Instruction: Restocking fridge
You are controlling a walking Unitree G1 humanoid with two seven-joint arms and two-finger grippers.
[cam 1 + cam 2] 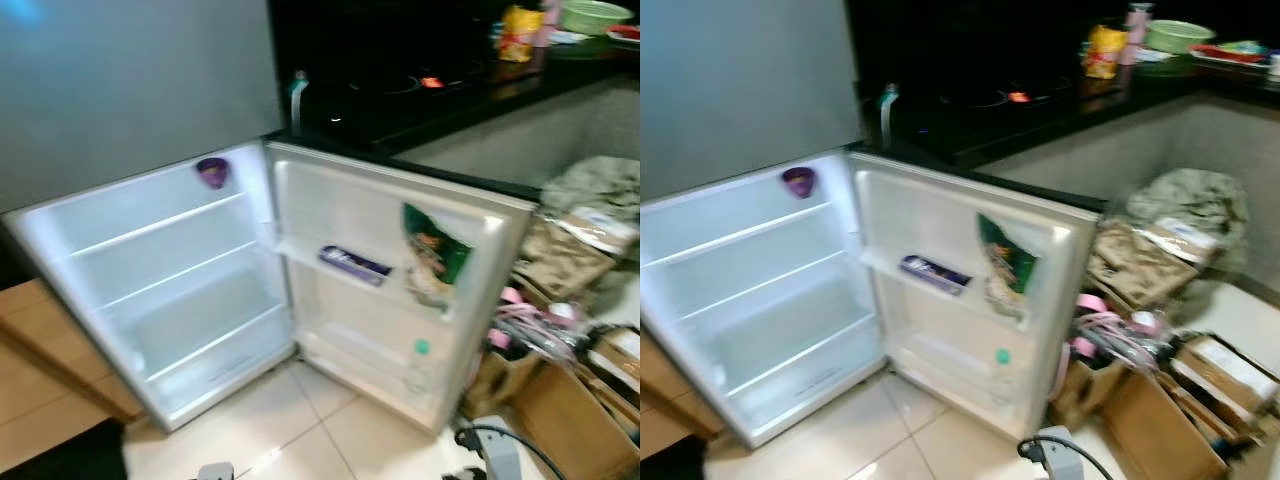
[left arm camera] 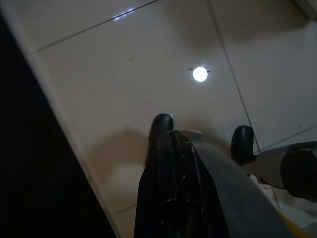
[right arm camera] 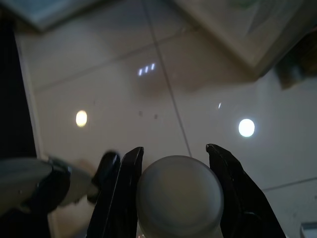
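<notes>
Right wrist view gives me the clearest fact: the right gripper has its two black fingers clamped on either side of a pale rounded object, seen from its top, held above the tiled floor. I cannot tell what the object is. In the left wrist view the left gripper hangs over the same tiles with its fingers pressed together, holding nothing. From the head I see the small fridge standing open, its lit shelves bare apart from a purple cup at the upper back. The door swings out toward a heap of boxes and bags; its rack holds a dark blue packet and a green pouch.
</notes>
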